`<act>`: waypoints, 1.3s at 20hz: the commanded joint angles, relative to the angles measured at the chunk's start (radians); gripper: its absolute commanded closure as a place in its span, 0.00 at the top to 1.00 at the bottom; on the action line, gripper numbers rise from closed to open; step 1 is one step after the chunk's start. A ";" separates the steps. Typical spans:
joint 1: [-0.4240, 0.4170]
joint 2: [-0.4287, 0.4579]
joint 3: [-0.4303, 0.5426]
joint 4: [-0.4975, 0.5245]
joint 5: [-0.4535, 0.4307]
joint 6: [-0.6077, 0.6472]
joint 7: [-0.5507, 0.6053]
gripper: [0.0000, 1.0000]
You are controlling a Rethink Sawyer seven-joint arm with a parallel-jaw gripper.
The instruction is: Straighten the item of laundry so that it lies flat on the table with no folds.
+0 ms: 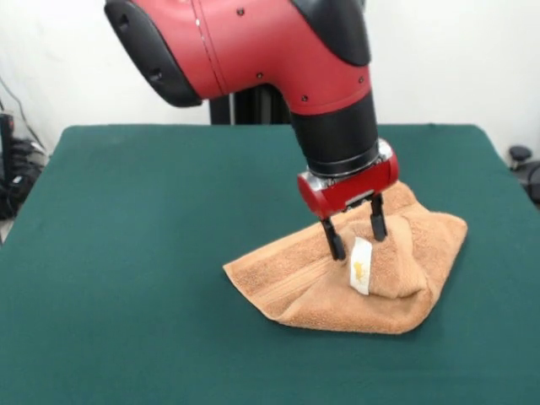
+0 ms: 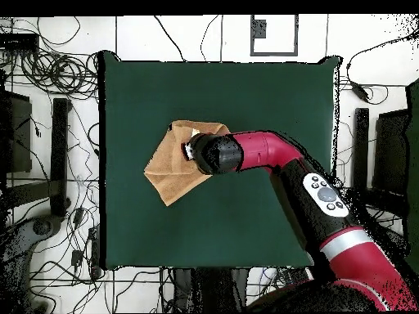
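The orange-tan towel lies crumpled and folded over itself on the green table, towards the front right in the front view. Its white label stands up on a raised fold. My gripper hangs just over the towel with its two black fingers apart, one on each side of the raised fold near the label. It holds nothing that I can see. In the overhead view the towel lies left of centre and the arm covers its right part and hides the gripper.
The red arm reaches across the table from the lower right in the overhead view. Cables and stands lie on the floor around the table.
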 commanded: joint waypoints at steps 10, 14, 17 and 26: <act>-0.010 0.122 0.109 0.040 -0.021 0.125 -0.204 1.00; -0.026 0.142 0.126 0.044 0.007 0.112 -0.170 0.00; -0.027 0.136 0.138 0.041 0.005 0.161 -0.213 0.00; -0.027 0.072 0.152 0.079 0.033 0.207 -0.147 0.00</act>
